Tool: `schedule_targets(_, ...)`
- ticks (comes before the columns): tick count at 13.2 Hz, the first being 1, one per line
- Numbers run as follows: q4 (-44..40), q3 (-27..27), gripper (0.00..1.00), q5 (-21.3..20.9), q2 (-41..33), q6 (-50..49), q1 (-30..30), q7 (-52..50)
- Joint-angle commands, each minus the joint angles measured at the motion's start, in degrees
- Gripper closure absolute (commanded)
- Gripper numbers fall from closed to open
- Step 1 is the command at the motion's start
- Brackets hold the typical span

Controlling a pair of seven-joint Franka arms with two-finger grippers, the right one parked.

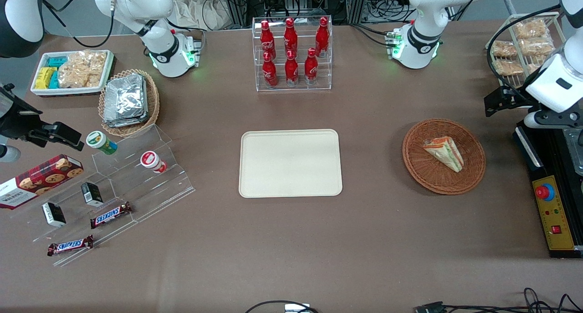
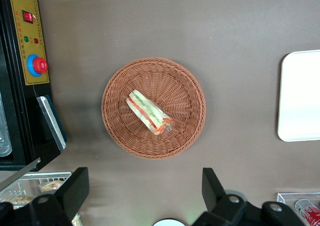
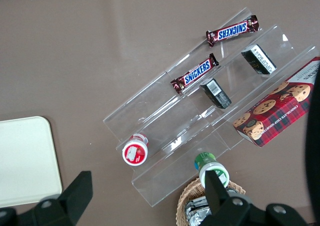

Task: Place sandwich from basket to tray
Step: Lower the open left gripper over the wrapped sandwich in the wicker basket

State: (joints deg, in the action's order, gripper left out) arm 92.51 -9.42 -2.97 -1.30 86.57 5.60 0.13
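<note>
Here, tool: my tool (image 2: 145,196) hangs high above the tabletop (image 1: 291,240) with its two fingers (image 2: 75,188) spread wide apart and nothing between them; it touches nothing.
Below the tool: the round reddish-brown wicker basket (image 2: 120,131) lies under my wrist camera, clear of both fingers.
Sandwich: the wrapped triangular sandwich (image 2: 149,111) lies on its side in the middle of the basket, white bread outside, green, orange and red layers showing along its cut edge. In the front view the sandwich (image 1: 444,153) sits in the basket (image 1: 421,171) on my left side of the tabletop.
Tray: the cream-beige tray (image 1: 290,163) lies flat at the middle of the tabletop, well apart from the basket, with bare cloth between them. Its rounded edge (image 2: 300,95) shows in my wrist view.
Control box: a black and yellow control box (image 1: 553,217) with a red button stands just beside the basket, at the tabletop's edge on my left side.
Farther off: a clear rack of red cola bottles (image 1: 291,53) stands farther from the front camera than the tray.
Parked arm's end: a tan wicker basket of foil packets (image 1: 127,101), a clear stepped stand (image 1: 118,190) with Snickers bars (image 1: 110,214), and a cookie box (image 1: 38,180).
</note>
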Motion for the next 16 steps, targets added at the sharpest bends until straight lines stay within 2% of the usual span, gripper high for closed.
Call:
schedule_targets(1, 0.0, 1.1, 0.00, 1.0, -0.6, -1.9, -0.9, 0.9)
schedule_targets(6, 1.4, 1.2, 0.00, 1.2, 1.7, -2.4, -0.5, -1.0)
schedule_targets(8, 4.9, 1.4, 0.00, 1.0, 1.7, -0.3, -0.4, -4.4)
schedule_targets(13, 19.4, 1.4, 0.00, 0.9, -0.8, 14.7, 4.1, -7.9)
schedule_targets(16, 26.0, 1.4, 0.00, 0.9, -1.4, 21.5, 4.3, -12.1)
